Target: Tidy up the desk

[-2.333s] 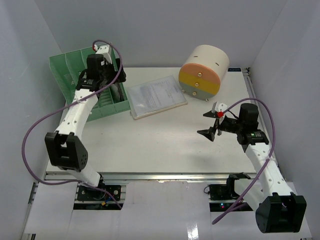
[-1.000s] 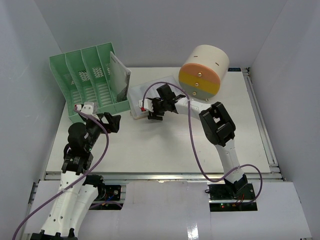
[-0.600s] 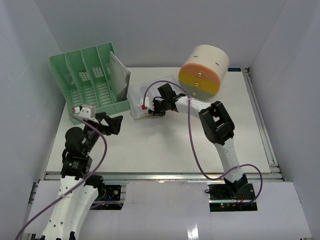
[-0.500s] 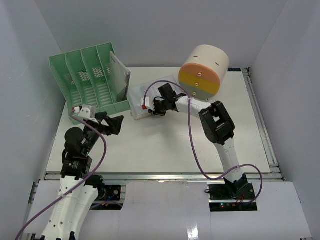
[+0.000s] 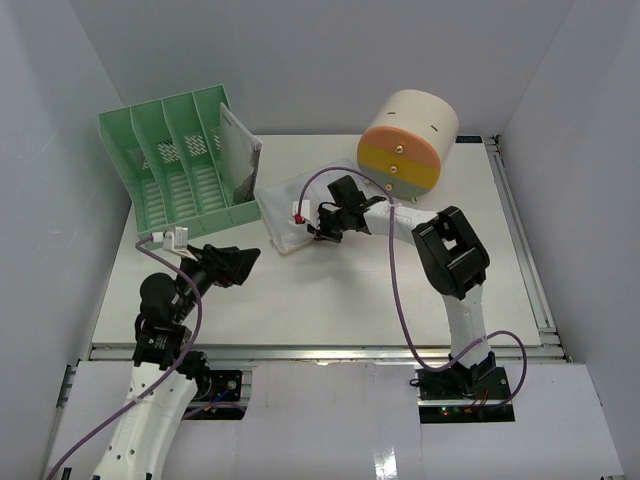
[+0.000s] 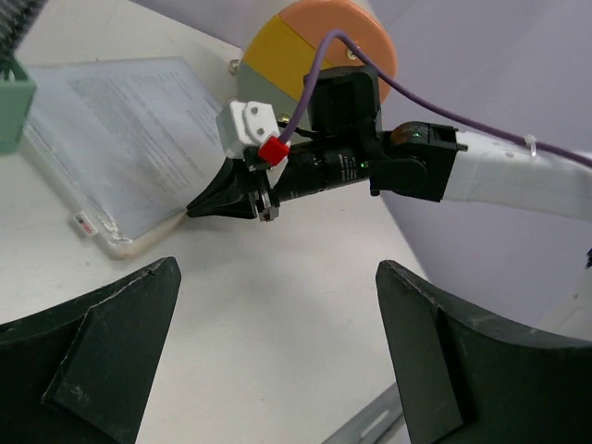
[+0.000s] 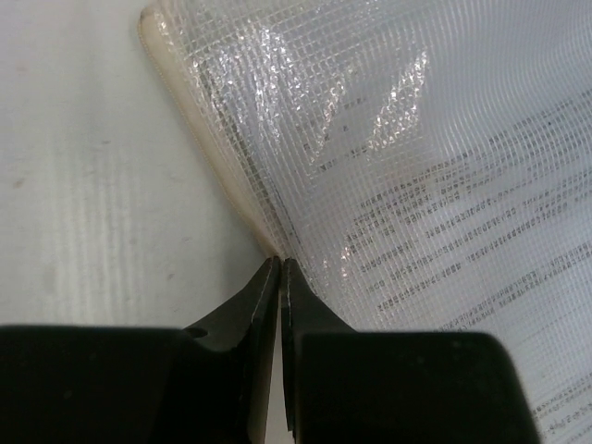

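Jaws of your right gripper (image 5: 318, 233) are pressed flat together on the near edge of the clear mesh document pouch (image 5: 280, 205), and the wrist view shows that cream-trimmed rim running right into the tips. It looks like a thin pinch, so treat it as one. The pouch lies mid-desk on the large white tabletop (image 5: 330, 290), with its long side running left to right and slightly skewed, and printed sheets showing through the mesh.

The relation that matters is this: the green plastic file rack (image 5: 180, 170) sits just to the pouch's left, almost touching its left end. If you're filing, the travel is leftward and up. The rack's rightmost slot already holds an upright grey booklet (image 5: 240, 160), which leans over on the pouch's side and could foul the entry.

Your left gripper (image 5: 245, 265) hangs spread wide and empty over the near-left desk. It's nearer the rack, and it's in your lane if you swing low. The round cream, orange and yellow drum (image 5: 405, 140) stands far right, well clear behind your forearm.
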